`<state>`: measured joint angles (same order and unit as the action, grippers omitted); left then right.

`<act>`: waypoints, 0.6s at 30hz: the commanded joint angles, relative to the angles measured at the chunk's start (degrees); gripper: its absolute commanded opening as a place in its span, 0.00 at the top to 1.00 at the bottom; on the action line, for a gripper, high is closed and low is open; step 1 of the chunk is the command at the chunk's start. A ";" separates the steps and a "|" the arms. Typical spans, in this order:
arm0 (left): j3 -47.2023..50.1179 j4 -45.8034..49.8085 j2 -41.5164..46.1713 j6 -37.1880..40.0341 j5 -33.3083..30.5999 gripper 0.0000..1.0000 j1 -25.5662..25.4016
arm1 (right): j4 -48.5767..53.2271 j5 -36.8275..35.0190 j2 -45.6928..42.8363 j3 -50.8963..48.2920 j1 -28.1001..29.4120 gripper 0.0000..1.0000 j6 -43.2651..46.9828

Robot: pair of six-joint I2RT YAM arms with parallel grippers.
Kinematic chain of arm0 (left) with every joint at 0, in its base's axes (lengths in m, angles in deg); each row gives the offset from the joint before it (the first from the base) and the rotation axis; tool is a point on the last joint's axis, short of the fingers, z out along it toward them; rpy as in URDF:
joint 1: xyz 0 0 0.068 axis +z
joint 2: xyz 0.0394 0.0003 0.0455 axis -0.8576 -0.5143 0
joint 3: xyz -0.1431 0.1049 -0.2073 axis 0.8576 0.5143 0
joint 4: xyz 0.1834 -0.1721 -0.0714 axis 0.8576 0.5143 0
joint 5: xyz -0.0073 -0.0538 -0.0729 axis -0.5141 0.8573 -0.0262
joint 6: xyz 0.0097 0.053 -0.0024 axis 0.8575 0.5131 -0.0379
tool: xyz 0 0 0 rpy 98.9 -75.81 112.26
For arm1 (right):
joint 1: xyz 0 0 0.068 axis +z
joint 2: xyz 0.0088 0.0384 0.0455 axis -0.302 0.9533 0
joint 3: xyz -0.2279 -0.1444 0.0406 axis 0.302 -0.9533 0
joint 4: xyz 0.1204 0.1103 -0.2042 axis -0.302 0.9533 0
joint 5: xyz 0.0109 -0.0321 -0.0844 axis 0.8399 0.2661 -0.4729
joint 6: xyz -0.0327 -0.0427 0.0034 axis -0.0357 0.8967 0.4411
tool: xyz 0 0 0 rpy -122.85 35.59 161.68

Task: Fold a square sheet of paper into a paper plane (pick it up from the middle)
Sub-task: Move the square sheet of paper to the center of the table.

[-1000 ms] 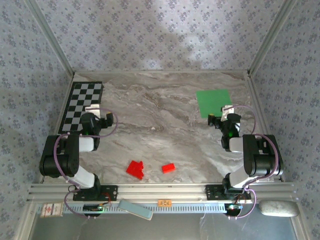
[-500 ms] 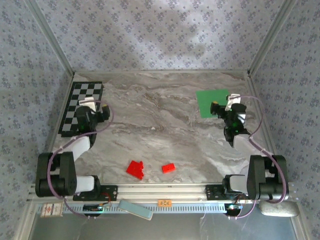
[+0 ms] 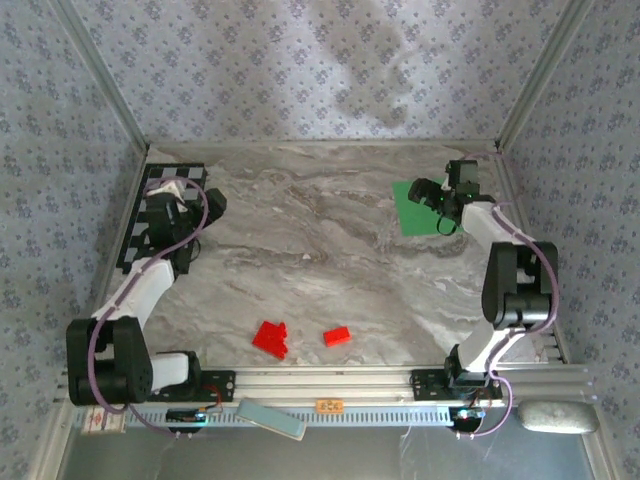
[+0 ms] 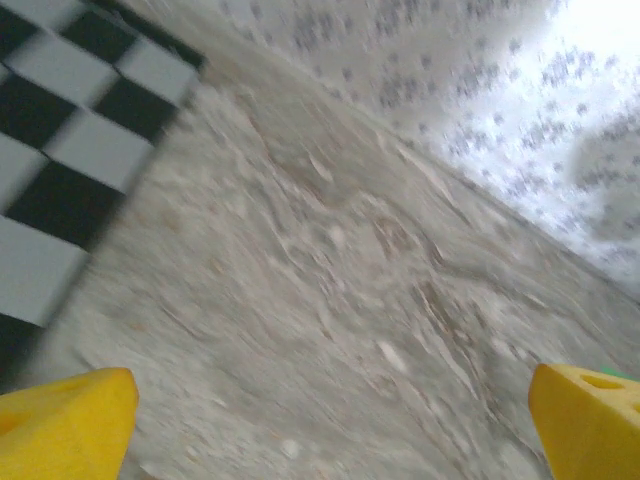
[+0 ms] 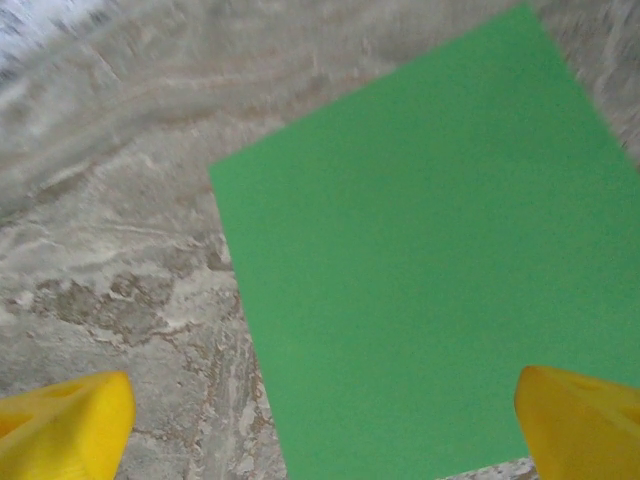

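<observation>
The square sheet of paper [image 3: 412, 212] is bright green and lies flat and uncreased on the marble table at the far right. In the right wrist view the square sheet of paper [image 5: 430, 250] spreads below the yellow fingertips [image 5: 575, 420]. My right gripper [image 3: 428, 194] hovers over the sheet's left part, open and holding nothing. Between its fingers, my right gripper [image 5: 325, 425] frames the sheet's near edge. My left gripper [image 3: 204, 203] is open at the far left, beside the checkered board. Under my left gripper [image 4: 328, 425] there is bare marble. The paper plane is out of view.
A black-and-white checkered board [image 3: 140, 238] lies at the far left, and the checkered board [image 4: 70, 130] fills the left wrist view's upper left. Small red blocks [image 3: 270, 338] and one more red block [image 3: 337, 336] lie near the front edge. Patterned walls [image 3: 320, 70] enclose the table.
Both arms have stretched away from their bases toward the far side. The right gripper moved up over the green sheet. The left gripper moved farther along the checkered board.
</observation>
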<state>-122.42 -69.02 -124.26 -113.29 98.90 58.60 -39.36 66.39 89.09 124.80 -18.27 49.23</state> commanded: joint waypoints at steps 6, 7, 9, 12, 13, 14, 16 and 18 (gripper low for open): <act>-2.96 -0.41 -6.83 -6.51 7.65 0.00 -7.60 | 9.50 5.69 10.71 10.53 -1.97 0.02 -3.80; -3.08 -0.61 -7.20 -6.55 7.65 0.00 -8.35 | 10.09 5.65 11.76 11.54 -2.25 0.02 -3.80; -3.41 -0.86 -7.94 -6.47 7.56 0.00 -9.44 | 12.10 5.71 14.44 14.57 -2.72 0.03 -3.57; -3.75 -0.86 -8.63 -6.73 7.47 0.00 -9.97 | 13.78 3.89 17.48 17.68 -3.22 0.03 -3.38; -3.95 -0.81 -8.69 -6.86 7.50 0.00 -10.09 | 14.49 3.41 18.49 18.72 -3.39 0.03 -3.43; -4.05 -0.73 -8.75 -6.90 7.48 0.00 -10.19 | 15.22 3.19 19.30 19.55 -3.50 0.03 -3.53; -4.12 -0.38 -8.70 -6.96 7.26 0.00 -10.36 | 16.07 3.07 20.71 20.77 -3.53 0.04 -3.91; -4.32 0.33 -8.69 -6.97 7.04 0.00 -10.45 | 16.40 3.05 21.65 21.17 -3.54 0.04 -4.48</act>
<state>-124.56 -68.75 -132.70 -119.60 105.39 48.50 -26.99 70.24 108.91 143.88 -21.48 46.06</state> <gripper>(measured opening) 0.997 0.964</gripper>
